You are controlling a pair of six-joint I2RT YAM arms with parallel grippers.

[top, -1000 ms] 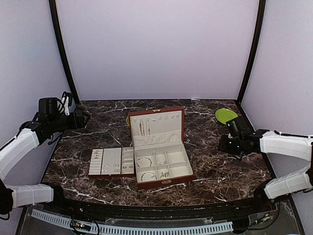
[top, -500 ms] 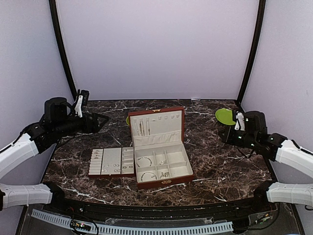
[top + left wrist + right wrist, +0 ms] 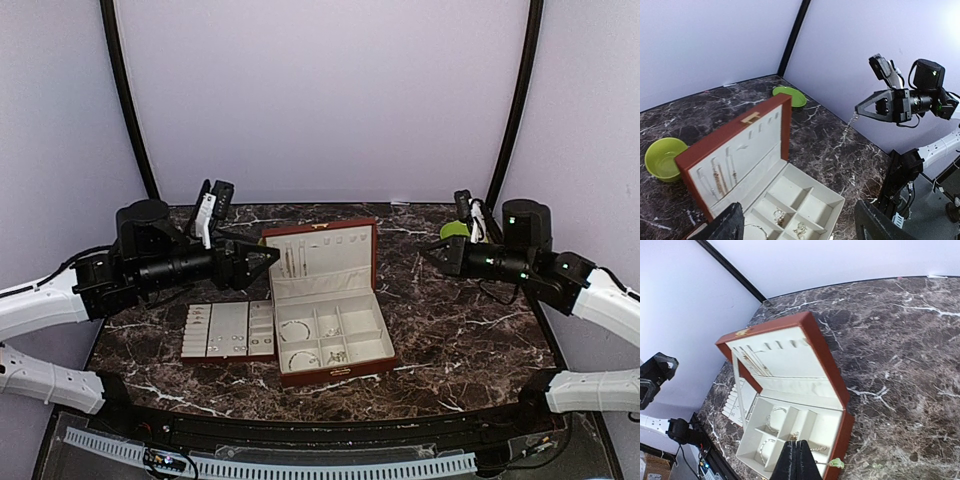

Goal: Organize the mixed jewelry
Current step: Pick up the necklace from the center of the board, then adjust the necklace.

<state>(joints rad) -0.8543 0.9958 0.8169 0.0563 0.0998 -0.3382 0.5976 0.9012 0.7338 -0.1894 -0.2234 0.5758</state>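
Mid-air, right end effector closed, pinching chain

chain too fine to resolve, plate half hidden

One red-brown box, one tray, one green bowl, one green plate, two arms, jewelry uncountable

1. Top external: fixed high behind both arm bases, looking down and forward over the whole desk.
2. Left wrist: raised, facing rightward over the open box toward the right arm.
3. Right wrist: raised, looking down-left past the right claw; shares that box.
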